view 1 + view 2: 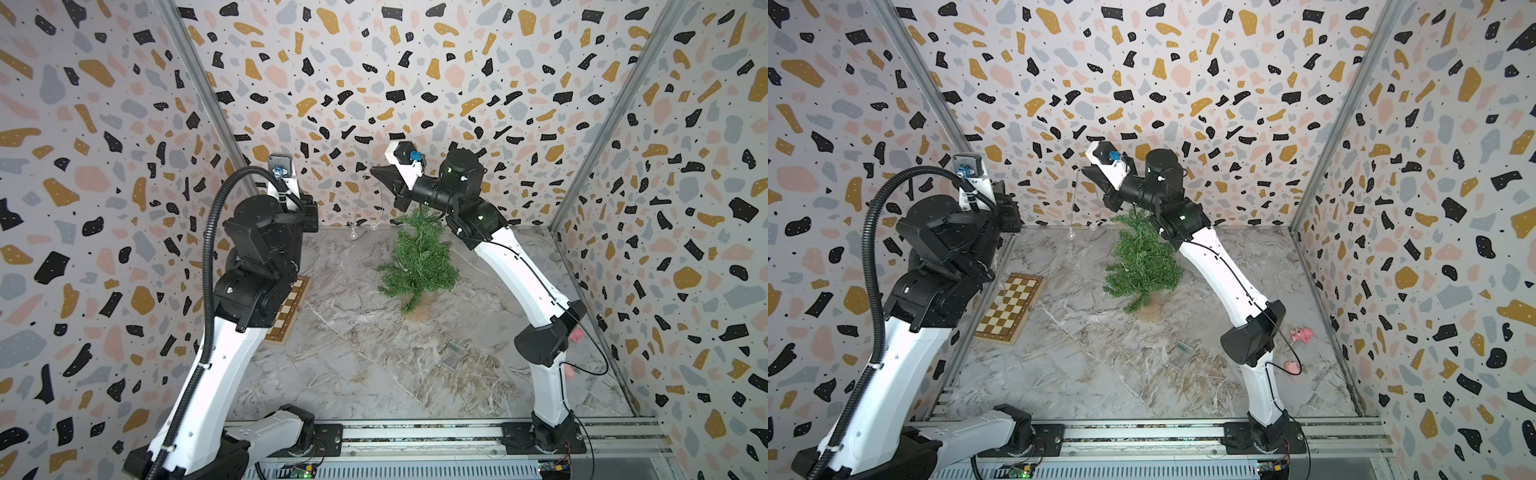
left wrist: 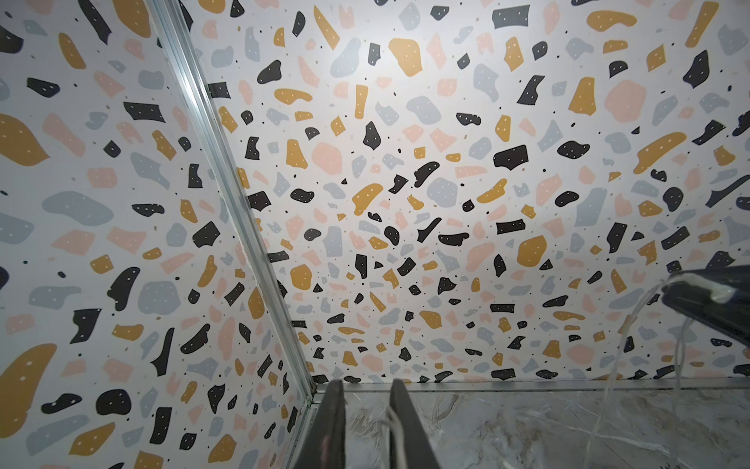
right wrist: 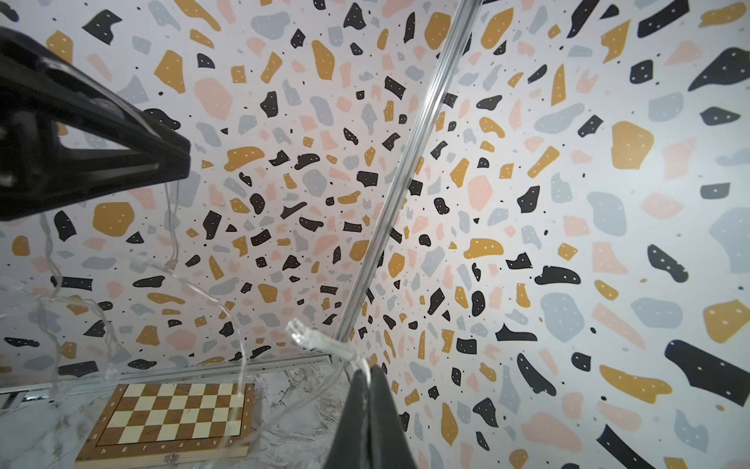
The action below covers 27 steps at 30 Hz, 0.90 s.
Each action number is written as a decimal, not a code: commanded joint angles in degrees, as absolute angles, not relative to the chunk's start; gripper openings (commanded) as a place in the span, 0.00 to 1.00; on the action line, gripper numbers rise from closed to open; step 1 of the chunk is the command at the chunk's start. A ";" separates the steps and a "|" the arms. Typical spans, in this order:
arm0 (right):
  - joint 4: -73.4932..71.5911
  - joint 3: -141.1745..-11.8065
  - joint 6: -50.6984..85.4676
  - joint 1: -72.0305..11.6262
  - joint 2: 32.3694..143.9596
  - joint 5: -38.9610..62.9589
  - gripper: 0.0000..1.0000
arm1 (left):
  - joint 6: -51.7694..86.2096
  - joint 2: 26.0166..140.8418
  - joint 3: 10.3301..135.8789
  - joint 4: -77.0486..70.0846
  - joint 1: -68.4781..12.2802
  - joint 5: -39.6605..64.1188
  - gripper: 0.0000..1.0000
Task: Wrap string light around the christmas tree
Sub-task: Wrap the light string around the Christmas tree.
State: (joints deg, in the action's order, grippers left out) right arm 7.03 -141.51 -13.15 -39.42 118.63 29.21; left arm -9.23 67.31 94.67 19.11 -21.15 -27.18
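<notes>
Both arms have glossy white shells on their long links, the left arm (image 1: 216, 365) and the right arm (image 1: 523, 270) alike, with chunky matte black joint housings between them. Small dark screws dot the shells. The right pincer (image 1: 372, 170) is black and tapers to a thin wedge. The left pincer (image 2: 365, 385) shows two flat dark fingers. Just behind each pincer is a white camera block (image 1: 405, 156) with a blue plug (image 1: 415, 156). A ribbed black hose (image 1: 211, 249), fastened with white ties, runs back from the left pincer. A thin black cable (image 1: 592, 349) loops far behind the right one, and a tiny green light (image 1: 1181, 217) glows nearer it.
</notes>
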 commanded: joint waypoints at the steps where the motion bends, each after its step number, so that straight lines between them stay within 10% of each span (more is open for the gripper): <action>1: -0.66 -146.17 -8.70 -40.26 117.30 33.54 0.00 | -10.41 67.55 97.29 14.80 -20.75 -28.13 0.00; 27: -3.54 -140.70 -3.50 -24.09 122.63 11.56 0.00 | -12.50 91.62 101.44 5.01 -16.11 -15.47 0.00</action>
State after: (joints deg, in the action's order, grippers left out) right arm -5.10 -141.05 -4.16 -25.02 124.51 16.78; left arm -11.86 90.48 96.73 7.81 -16.58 -19.64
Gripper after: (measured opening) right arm 0.047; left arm 0.152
